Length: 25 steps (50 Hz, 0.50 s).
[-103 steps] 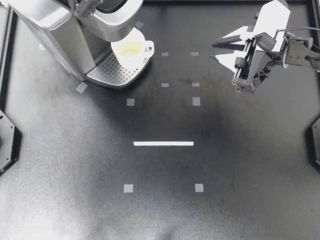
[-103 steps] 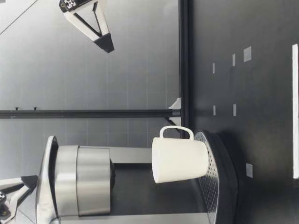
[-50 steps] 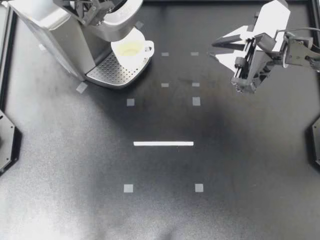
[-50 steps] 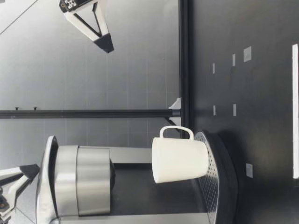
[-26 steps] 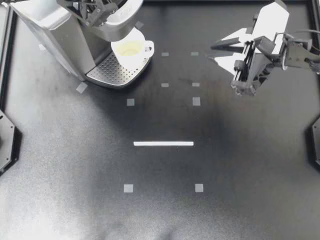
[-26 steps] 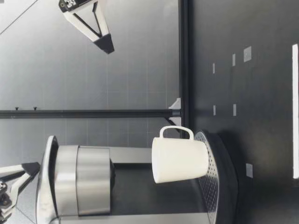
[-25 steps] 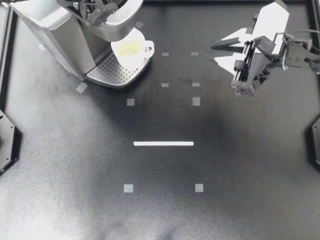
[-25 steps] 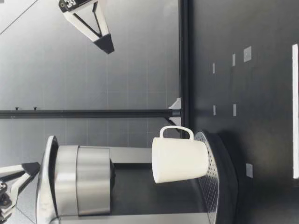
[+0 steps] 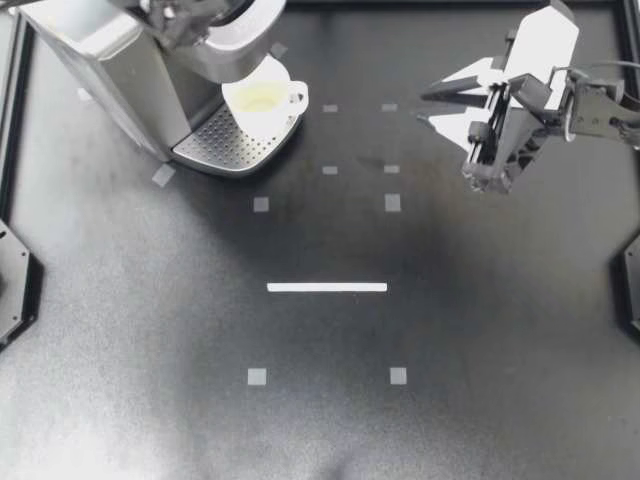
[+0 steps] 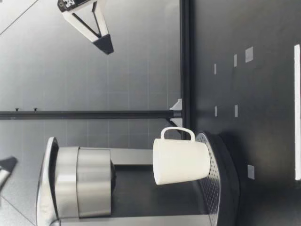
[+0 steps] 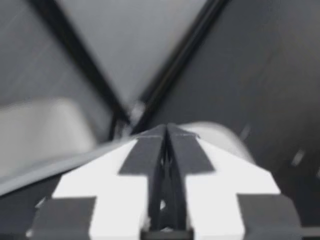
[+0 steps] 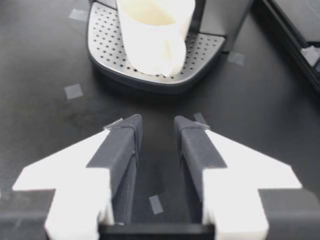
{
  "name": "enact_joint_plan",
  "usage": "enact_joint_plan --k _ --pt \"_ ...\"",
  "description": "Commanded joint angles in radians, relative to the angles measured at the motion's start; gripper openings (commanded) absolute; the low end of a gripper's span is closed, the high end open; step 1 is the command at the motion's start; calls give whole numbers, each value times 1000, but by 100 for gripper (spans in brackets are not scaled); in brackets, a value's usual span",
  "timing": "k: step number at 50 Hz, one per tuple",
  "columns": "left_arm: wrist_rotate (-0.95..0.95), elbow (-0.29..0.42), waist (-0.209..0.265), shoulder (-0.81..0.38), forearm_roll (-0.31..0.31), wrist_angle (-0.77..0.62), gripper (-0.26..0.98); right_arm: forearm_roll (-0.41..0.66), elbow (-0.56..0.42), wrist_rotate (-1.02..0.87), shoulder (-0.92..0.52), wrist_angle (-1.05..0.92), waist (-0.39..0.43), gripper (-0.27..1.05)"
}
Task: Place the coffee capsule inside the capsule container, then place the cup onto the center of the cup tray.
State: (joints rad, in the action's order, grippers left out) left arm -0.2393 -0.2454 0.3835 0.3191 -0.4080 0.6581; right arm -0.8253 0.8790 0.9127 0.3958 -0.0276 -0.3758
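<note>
A white cup (image 9: pixel 262 100) stands on the perforated metal cup tray (image 9: pixel 215 145) of a silver coffee machine (image 9: pixel 110 60), under its round head. My right gripper (image 9: pixel 428 103) hovers well to the right of the cup, open and empty; in the right wrist view the cup (image 12: pixel 152 32) and tray (image 12: pixel 200 55) lie ahead of the right gripper (image 12: pixel 155 125). Only a dark part of my left arm (image 9: pixel 178 14) shows over the machine's top. The left gripper (image 11: pixel 166 131) is shut, with nothing visible between its fingers. No capsule is in view.
Small grey tape squares and a white tape strip (image 9: pixel 327 287) mark the black table. A black frame rail (image 10: pixel 185 56) runs along the table's far edge. In the low view the cup (image 10: pixel 181 161) stands on the tray (image 10: pixel 214 188), and my right gripper (image 10: pixel 101 44) hangs high above the table.
My left gripper has risen from the machine's top and drawn back toward the table's rear; in the low view its fingertip has almost left the picture. The right gripper has barely shifted. The cup has not moved.
</note>
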Motion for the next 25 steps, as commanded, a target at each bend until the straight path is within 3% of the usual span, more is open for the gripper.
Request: enact_joint_plan --k 1,9,25 --pt "0 -25 -11 41 9 -81 12 2 -12 -2 21 -8 8 39" --pt "-9 -138 -49 86 26 -264 12 -2 -11 -3 41 -11 28 39" --pt "-29 -390 -117 169 35 -680 12 -23 32 -40 101 -126 149 39"
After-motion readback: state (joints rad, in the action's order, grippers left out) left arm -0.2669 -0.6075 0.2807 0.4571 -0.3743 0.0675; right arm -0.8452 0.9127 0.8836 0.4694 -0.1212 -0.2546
